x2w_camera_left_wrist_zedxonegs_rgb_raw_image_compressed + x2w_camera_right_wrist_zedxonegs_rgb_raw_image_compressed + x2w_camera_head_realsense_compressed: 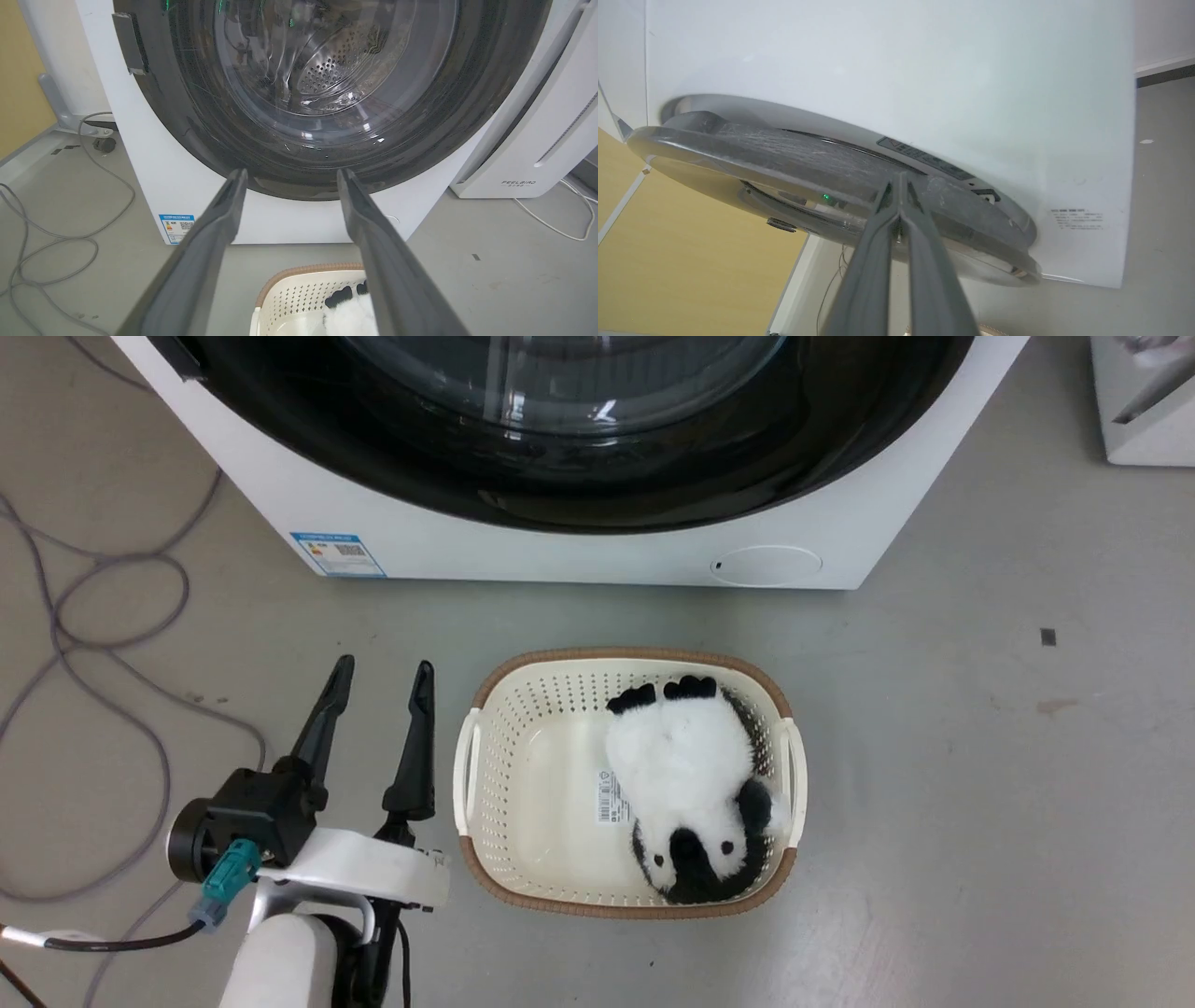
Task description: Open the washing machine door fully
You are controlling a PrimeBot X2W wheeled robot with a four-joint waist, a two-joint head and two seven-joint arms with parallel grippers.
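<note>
Over on the left of the head view, grey cables [121,558] loop across the floor, and the left tool [386,663] hovers just beside them with its two dark fingers spread wide and nothing between them. Beyond it stands the washing machine [579,553], a white box with a blue label [338,554] low on its front. Most of that front is taken by the washing machine door [579,476], a broad glossy black disc. In the left wrist view its bulging clear window [327,60] shows the perforated steel drum behind, and a grey tab [130,44] sits on its left edge.

On the floor in front of the machine, apart from it, a cream basket [625,655] holds a panda plush [681,765].

The right tool [900,186] has its fingers pressed together, tips against the door's grey rim. Seen edge-on there, the door stands slightly off the white front, so it seems barely ajar. Whether the tips clasp the rim or only touch it cannot be told.

The door is probably rigid and fairly heavy, swinging stiffly on its hinge. Its polished face and glass look slippery, so the rim on the right side is likely the best hold, with the pull following the door's arc.

Further right stands a white FEELBIRD appliance [537,140], close to the machine
</note>
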